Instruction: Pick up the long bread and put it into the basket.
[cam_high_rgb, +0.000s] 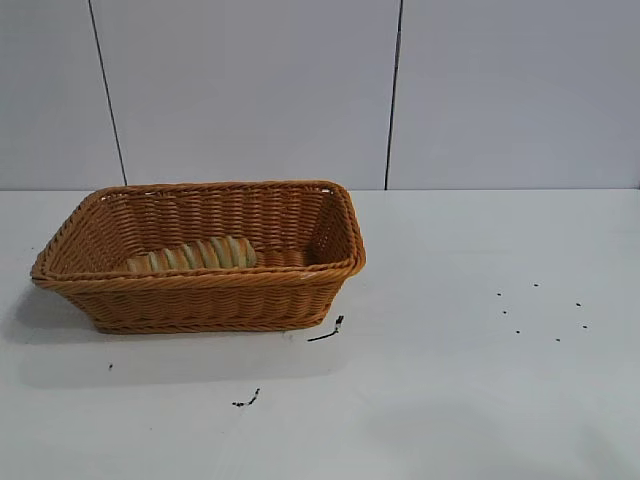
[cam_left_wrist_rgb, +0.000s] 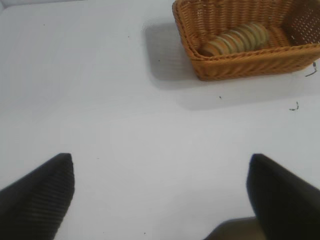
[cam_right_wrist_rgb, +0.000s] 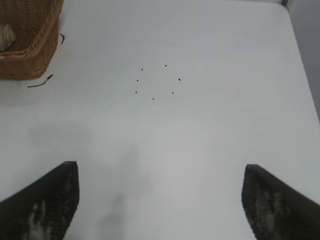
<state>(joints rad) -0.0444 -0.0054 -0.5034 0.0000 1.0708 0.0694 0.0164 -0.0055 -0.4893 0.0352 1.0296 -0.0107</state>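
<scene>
Already the long bread (cam_high_rgb: 192, 254) lay inside the basket (cam_high_rgb: 200, 292), resting on the basket floor against the near wall and toward the left end, its ridged length running roughly along that wall. The basket stood on the left half of the white table (cam_high_rgb: 470, 400), its braided rim whole, with a shadow under its left end. In the left wrist view the same loaf (cam_left_wrist_rgb: 236, 39) showed inside the basket (cam_left_wrist_rgb: 240, 67), tilted a little, and the left gripper (cam_left_wrist_rgb: 161, 170) hung over bare table well apart from the basket, its two dark fingers (cam_left_wrist_rgb: 42, 192) spread wide with nothing between them.

Just in front of the basket's right near corner lay a small dark scrap (cam_high_rgb: 328, 331), and another dark scrap (cam_high_rgb: 247, 400) lay nearer the camera. Farther right, a loose scatter of black specks (cam_high_rgb: 540, 312) dotted the tabletop.

On the right side, the right gripper (cam_right_wrist_rgb: 160, 172) hovered above open table with its fingers (cam_right_wrist_rgb: 50, 195) likewise spread and empty. Its camera caught the specks (cam_right_wrist_rgb: 156, 81) ahead of it and one corner of the basket (cam_right_wrist_rgb: 27, 55) off to the side, a thin dark scrap (cam_right_wrist_rgb: 40, 82) lying just beside that corner. Neither arm appeared in the exterior view.
</scene>
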